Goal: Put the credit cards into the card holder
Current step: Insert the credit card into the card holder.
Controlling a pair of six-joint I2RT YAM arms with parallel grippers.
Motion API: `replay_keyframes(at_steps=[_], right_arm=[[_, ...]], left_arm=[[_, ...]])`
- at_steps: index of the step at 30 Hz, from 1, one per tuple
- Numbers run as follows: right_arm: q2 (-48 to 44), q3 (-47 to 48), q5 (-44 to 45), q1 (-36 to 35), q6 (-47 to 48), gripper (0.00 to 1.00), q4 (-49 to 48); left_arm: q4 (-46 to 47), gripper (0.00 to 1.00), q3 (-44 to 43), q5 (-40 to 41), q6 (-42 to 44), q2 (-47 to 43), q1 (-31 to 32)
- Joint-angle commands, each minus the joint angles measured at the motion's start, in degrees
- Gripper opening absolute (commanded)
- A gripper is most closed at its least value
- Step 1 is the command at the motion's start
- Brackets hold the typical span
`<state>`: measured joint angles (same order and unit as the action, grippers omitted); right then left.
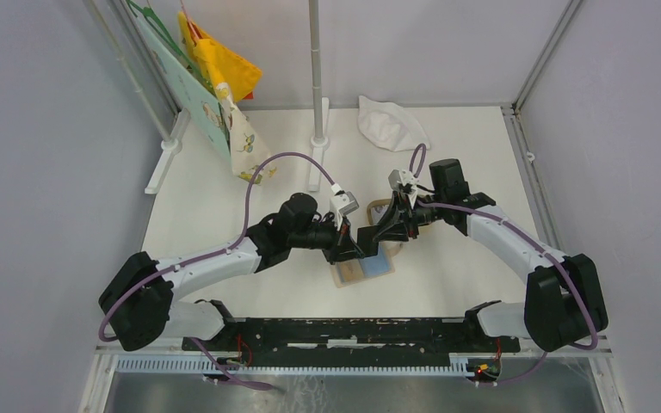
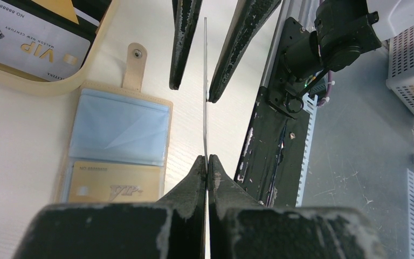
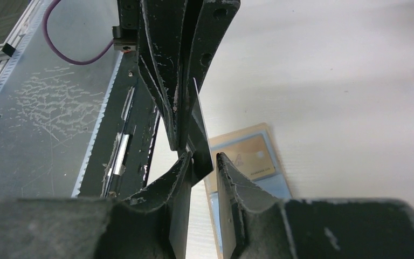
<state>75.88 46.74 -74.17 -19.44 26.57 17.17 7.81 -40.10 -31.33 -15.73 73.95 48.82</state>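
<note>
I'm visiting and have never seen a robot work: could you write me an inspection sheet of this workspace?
surface: white table, flat.
job's things: card holder lies open, a gold card in its lower pocket; a grey-white card lies in the tan tray; a third card is held on edge between the arms.
clutter: white cloth at the back; yellow bag hanging back left.
grippers: left gripper, jaws shut on the third card; right gripper, jaws open on either side of that card.
cables: purple cables loop off both arms, clear of the cards.
surroundings: grey walls, metal frame posts.
</note>
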Motion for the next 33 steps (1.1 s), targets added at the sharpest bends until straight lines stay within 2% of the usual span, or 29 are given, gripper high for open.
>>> replay_keyframes(at_steps=[1,7,9,11,13,17,20,23,25,27,29,33], right_arm=[[0.15,1.79,-2.76,0.28,-2.53,0.28,-2.97],[0.06,1.69,-3.91,0.56,-3.43,0.27,-3.46],[0.13,1.6,-4.01,0.58,-3.99,0.21,-4.0],[0.27,1.43,-3.88,0.66,-4.79,0.09,-4.57],[0.4,1.13,-3.21,0.69,-5.78,0.01,-5.32],[1.35,-1.44,-0.82,0.72,-12.01,0.0,-11.12],[2.9,-2.47,1.76,0.75,-13.46,0.0,-11.63],[3.89,-4.28,5.66,0.76,-11.44,0.0,-8.06],[4.72,-5.59,7.6,0.74,-9.13,0.0,-5.0],[5.54,-7.22,9.12,0.72,-11.05,0.0,-5.9],[6.05,-8.92,10.33,0.75,-16.7,0.0,-10.72],[7.51,-9.64,14.85,0.63,-21.94,0.0,-12.98]], left_arm=[[2.91,0.02,-0.21,0.58,1.64,-1.1,-0.06],[2.91,0.02,-0.16,0.78,1.66,-0.98,-0.04],[2.91,0.02,-0.23,0.9,1.58,-1.1,-0.04],[2.91,0.03,-0.28,1.28,1.36,-1.09,-0.06],[2.83,0.13,-0.23,2.24,0.95,-1.29,-0.11],[0.58,0.39,0.48,8.06,-0.31,-3.01,-0.04],[-3.61,0.46,1.73,16.64,-2.1,-5.74,-0.04],[-7.12,0.48,3.32,23.98,-4.49,-8.15,-0.05],[-7.44,0.48,4.68,25.33,-5.95,-8.98,-0.04],[-6.61,0.47,6.04,25.29,-7.83,-8.93,0.01],[-4.22,0.42,7.35,24.72,-10.01,-8.27,-0.02],[1.11,0.3,8.76,23.88,-15.19,-4.79,-0.06]])
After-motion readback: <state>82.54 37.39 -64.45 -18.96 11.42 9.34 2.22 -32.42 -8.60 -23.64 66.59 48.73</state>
